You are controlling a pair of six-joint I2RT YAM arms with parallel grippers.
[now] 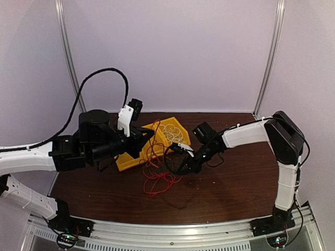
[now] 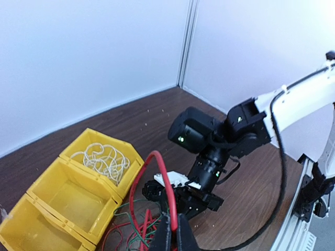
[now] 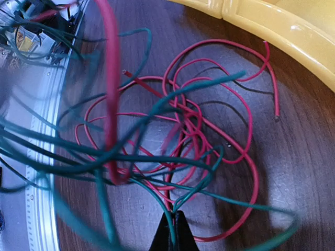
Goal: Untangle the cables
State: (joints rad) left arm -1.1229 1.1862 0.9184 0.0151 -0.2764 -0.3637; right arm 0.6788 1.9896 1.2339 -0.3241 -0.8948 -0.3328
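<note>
Dark brown wooden desk (image 1: 225, 193), carrying a yellow plastic three-compartment bin (image 1: 131, 161) near its middle. In the bin's end compartment on the right arm's side, a coiled white cable (image 2: 102, 159), lying apart from the other wires.

Left end effector (image 2: 171, 230): pinched narrow on a strand of the thin red cable (image 2: 159, 172), which arches up out of the fingers, held above the bin's near edge. Right end effector (image 3: 172, 232): closed tight on the dark green cable (image 3: 172, 99), low over the desk at about 3 o'clock of the tangle.

Remaining loops of red and green: interlaced on the bare desk at 6 o'clock of the bin, between the two end effectors, with the long axis running roughly 12 to 6 in the top view. Seen from the right wrist, green loops threaded through the red ones, with one red tip free toward 3 o'clock.

Judged nearer the knot: the right arm. Likely needed next: drawing the two held strands apart along the 9-to-3 line, across that axis.
</note>
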